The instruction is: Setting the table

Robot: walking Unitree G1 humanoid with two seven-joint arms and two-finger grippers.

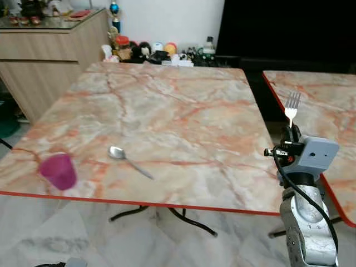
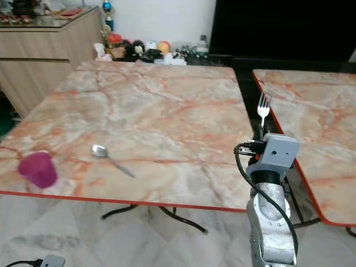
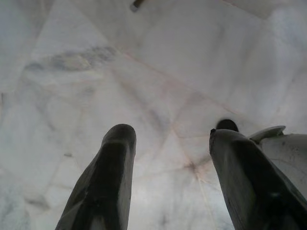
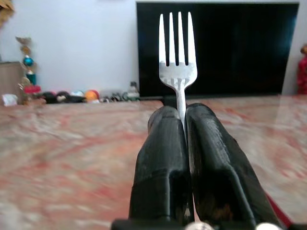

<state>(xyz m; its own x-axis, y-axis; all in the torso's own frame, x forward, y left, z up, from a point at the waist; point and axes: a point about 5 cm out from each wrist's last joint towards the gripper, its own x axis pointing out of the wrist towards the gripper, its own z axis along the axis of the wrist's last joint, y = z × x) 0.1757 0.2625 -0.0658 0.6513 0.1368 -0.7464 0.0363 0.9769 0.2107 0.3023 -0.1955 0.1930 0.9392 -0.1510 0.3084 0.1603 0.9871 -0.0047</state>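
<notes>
My right gripper (image 1: 290, 130) is shut on a silver fork (image 1: 291, 105), held upright with its tines up, just off the right edge of the marble table (image 1: 183, 105). In the right wrist view the fork (image 4: 177, 62) stands pinched between the two black fingers (image 4: 165, 158). A silver spoon (image 1: 127, 159) lies on the table near the front, left of centre. A purple cup (image 1: 58, 170) stands at the front left corner. My left gripper (image 3: 168, 177) hangs open over the pale floor, with nothing between its fingers.
A second marble table (image 1: 322, 100) stands to the right, across a narrow gap. A wooden cabinet (image 1: 50, 55) is at the back left. Small bottles and toys (image 1: 156, 51) line a low ledge by the far wall. A dark screen (image 1: 289, 28) fills the back right.
</notes>
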